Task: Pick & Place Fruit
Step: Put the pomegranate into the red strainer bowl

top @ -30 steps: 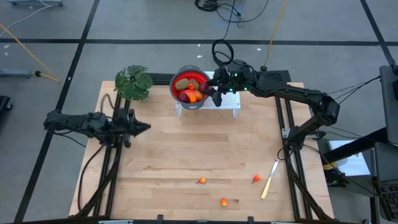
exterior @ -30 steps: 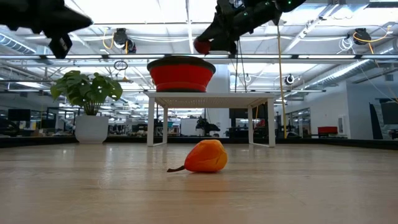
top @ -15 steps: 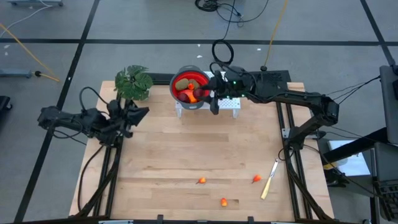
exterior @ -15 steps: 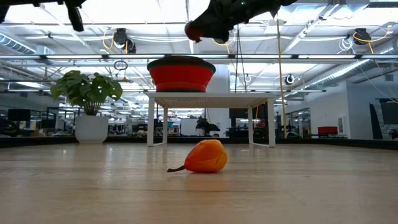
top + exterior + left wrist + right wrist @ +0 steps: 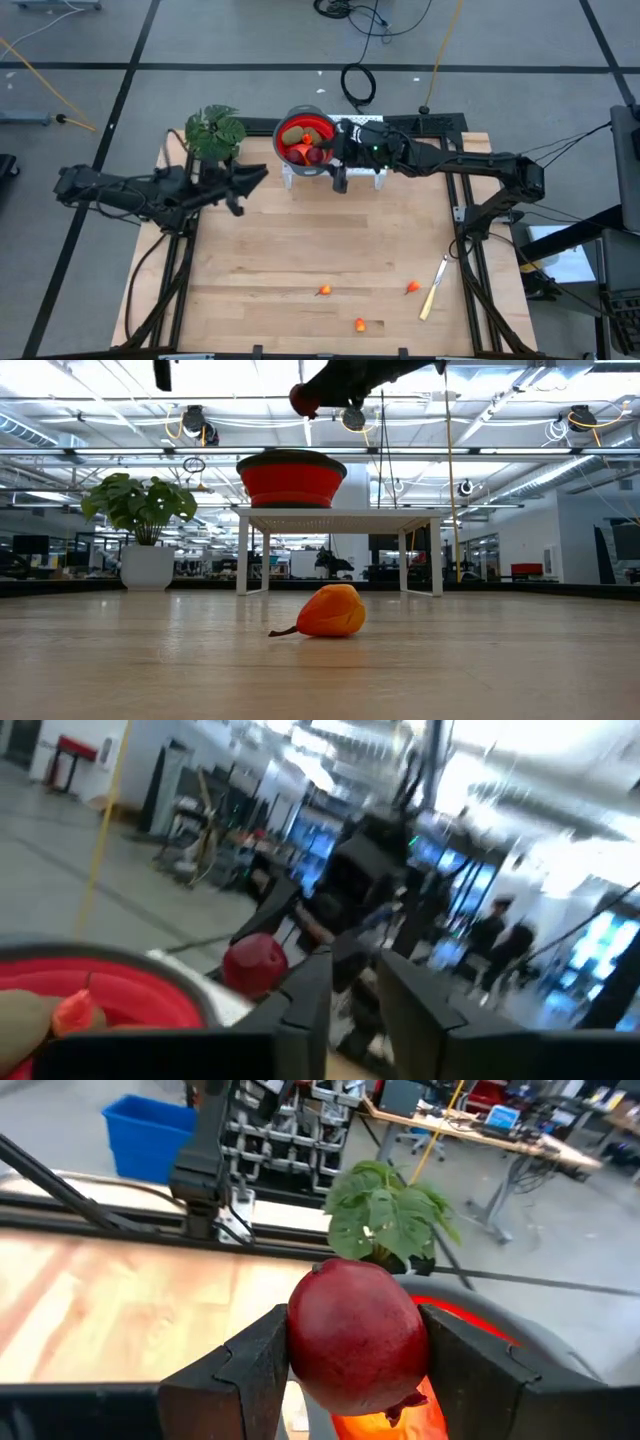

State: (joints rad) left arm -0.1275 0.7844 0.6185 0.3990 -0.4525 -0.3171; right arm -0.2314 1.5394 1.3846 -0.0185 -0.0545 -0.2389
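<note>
1. The high view looks straight down on the whole wooden counter from far above.
2. The low view sits at counter level, close behind an orange fruit, facing the red bowl on its white stand.
3. Both wrist views look closely toward that bowl from opposite sides; all four views share it.

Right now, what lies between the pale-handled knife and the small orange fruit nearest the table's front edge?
One small red-orange fruit lies between the knife and the front orange fruit; otherwise bare wood, seen in the high view.
</note>
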